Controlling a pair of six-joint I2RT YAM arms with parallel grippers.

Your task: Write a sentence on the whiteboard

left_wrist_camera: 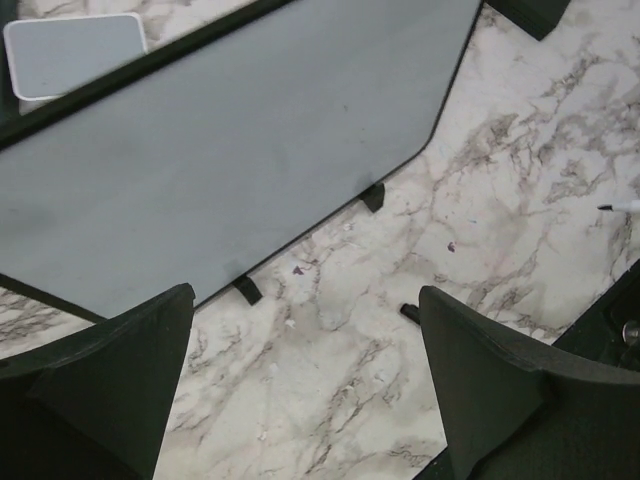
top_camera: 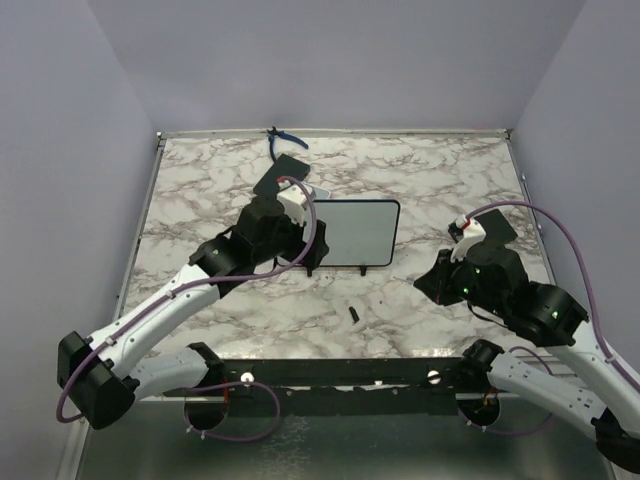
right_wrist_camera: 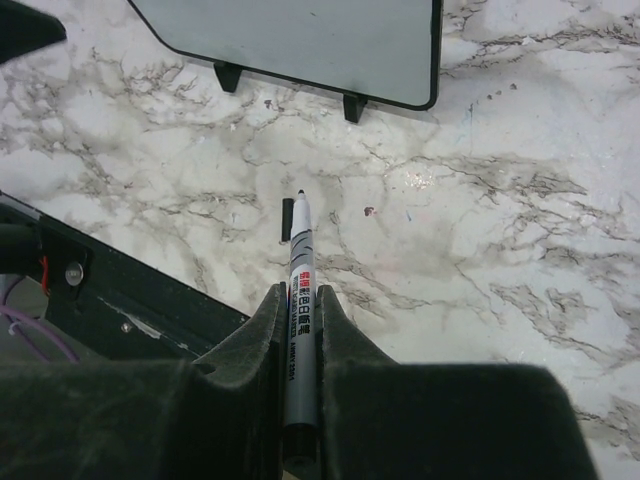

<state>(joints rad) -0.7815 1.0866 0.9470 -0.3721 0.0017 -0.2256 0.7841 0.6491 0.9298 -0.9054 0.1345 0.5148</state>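
- Presently, the whiteboard [top_camera: 355,232] sits near the middle of the marble bench [top_camera: 420,180], its two black feet [left_wrist_camera: 247,290] on the side nearest the arms. We cannot tell how steeply it leans.
- We can make out no writing on the board's face in any view, so we judge that the sentence has not been started.
- The left gripper [left_wrist_camera: 310,385] is at the board's left end with its jaws spread wide and nothing between them. It is not touching the frame.
- The right gripper [right_wrist_camera: 300,300] is well to the right of the board, clamped fully on a marker [right_wrist_camera: 300,260]. The marker's bare tip points left towards the board.
- The marker's cap [right_wrist_camera: 287,218] lies loose on the bench below and to the left of the tip, between the board and the arm bases.
- A small grey-white pad [left_wrist_camera: 75,55] lies beyond the board's far edge, playing no part for now.
- In our judgement the step in hand is the approach to writing: the pen is uncapped and gripped, and the board is unmarked.
- The next move calls for carrying the tip to the upper left of the face and landing it lightly, since the board looks light enough to slide or tip under the pen. The left gripper is well placed to steady the frame.
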